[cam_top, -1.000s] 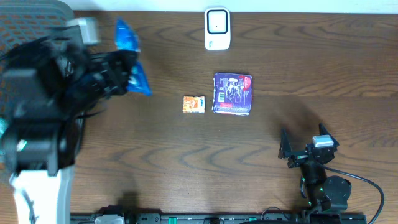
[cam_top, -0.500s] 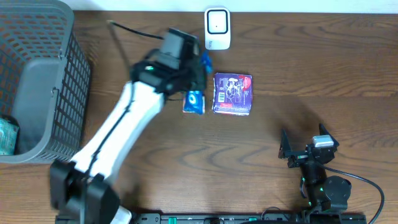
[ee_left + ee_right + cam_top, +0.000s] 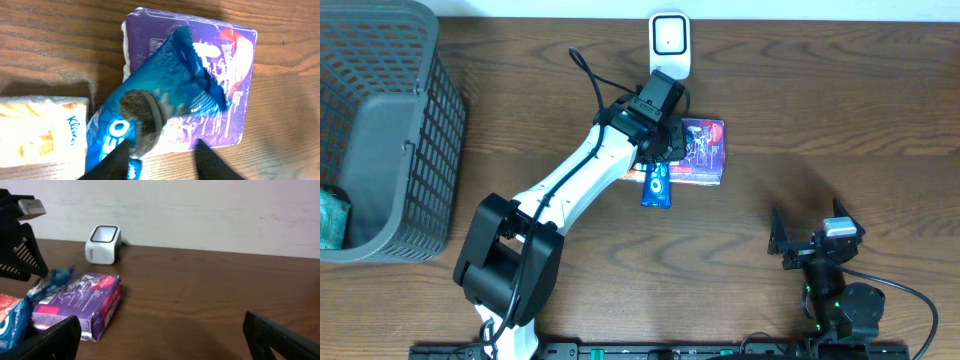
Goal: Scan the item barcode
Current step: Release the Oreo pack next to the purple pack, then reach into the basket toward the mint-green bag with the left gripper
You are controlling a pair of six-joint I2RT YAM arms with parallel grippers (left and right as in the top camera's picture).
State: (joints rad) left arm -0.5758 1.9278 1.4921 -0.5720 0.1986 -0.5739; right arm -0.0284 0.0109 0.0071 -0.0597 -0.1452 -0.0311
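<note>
"Where's the thing it's meant to scan?"

"The blue biscuit packet (image 3: 150, 100)? It's lying mid-table, slanted across the purple pack (image 3: 235, 120), with its near end overlapping the orange tissue pack (image 3: 40, 130). The white scanner (image 3: 670, 45) stands just beyond them at the far edge."

"Is the left gripper (image 3: 162, 161) holding it?"

"I'd say not. Its fingers (image 3: 215, 160) stand part-way apart on either side of the packet's lower end, and bare wood shows between one finger and the wrapper. Nothing looks pinched. Whether the other finger touches it, I can't tell."

"Why have it on top of the others?"

"My guess is that, having just been set down with the other goods, it's to be left there. I see only the printed face with the biscuit picture. No barcode shows, but it's probably done with."

"And the other arm?"

"The right gripper (image 3: 807, 228) sits at the near right, well apart from everything, jaws spread wide and empty. Out of the way, I suppose, so the left arm has the middle to itself. The grey basket (image 3: 430, 100) at the far left looks like where the goods are taken from."
</note>
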